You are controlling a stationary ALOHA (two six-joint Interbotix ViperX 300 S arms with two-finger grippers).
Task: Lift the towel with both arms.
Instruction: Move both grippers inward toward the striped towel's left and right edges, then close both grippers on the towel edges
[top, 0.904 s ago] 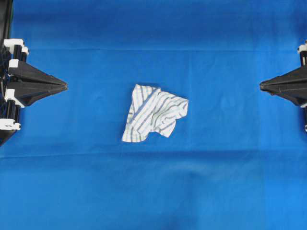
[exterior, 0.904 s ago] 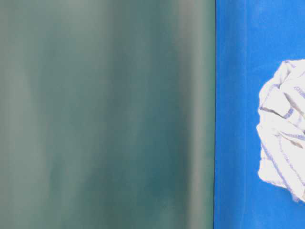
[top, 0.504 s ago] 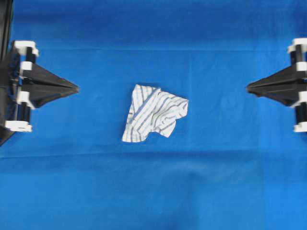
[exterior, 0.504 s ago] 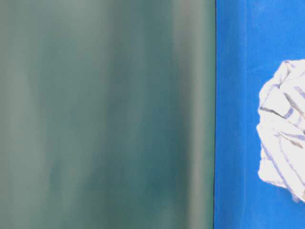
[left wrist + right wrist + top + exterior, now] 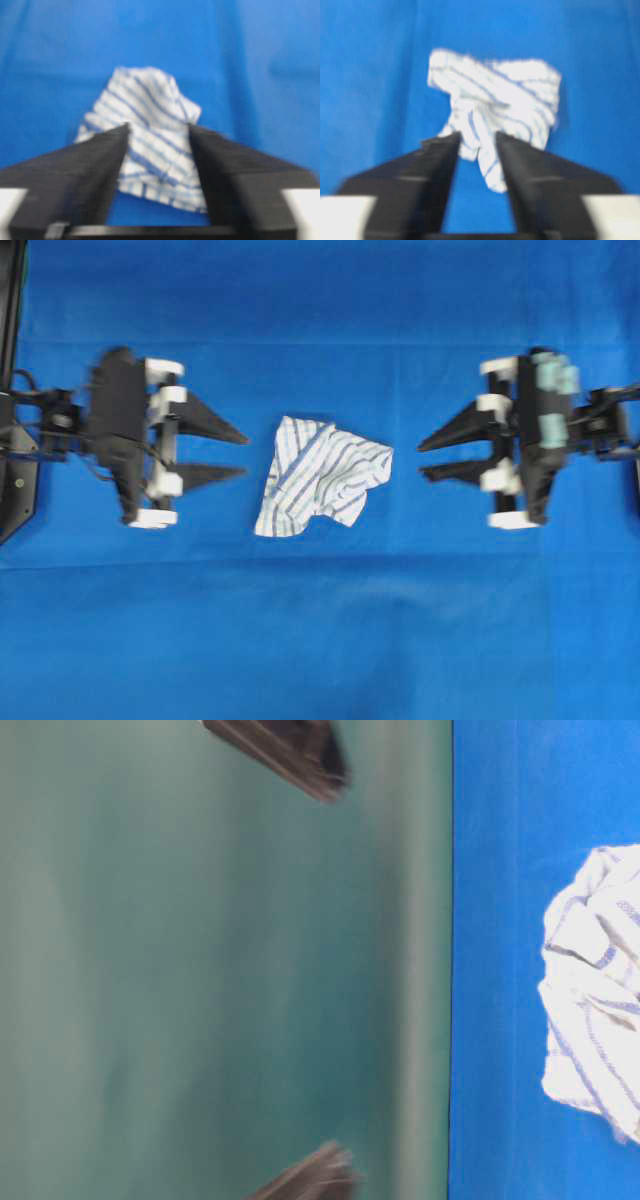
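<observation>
One towel (image 5: 320, 478), two arms, one blue cloth (image 5: 320, 640) over the counter. Towel lay crumpled mid-counter, flat on the cloth, touched by nothing.

Left gripper (image 5: 240, 454) sat just left of the towel, jaws spread apart, tips pointing at it, a strip of blue showing between tips and towel edge. In the left wrist view the towel (image 5: 150, 130) showed through the gap between the two black fingers (image 5: 95, 170), ahead of them.

Right gripper (image 5: 425, 458) sat to the towel's right, jaws also apart, tips aimed at it, with a slightly bigger gap of blue than on the left. Teal tape patches (image 5: 552, 400) on that arm. Right wrist view: the towel (image 5: 495, 105) lay ahead of the fingers (image 5: 525, 175), its near corner seen between them.

Both arms blurred. Table-level view showed two dark blurred finger tips, one at top (image 5: 290, 750) and one at bottom (image 5: 310, 1182), against a green backdrop (image 5: 200, 970), with the towel (image 5: 595, 990) at the right edge. Nothing lay between jaws and towel.
</observation>
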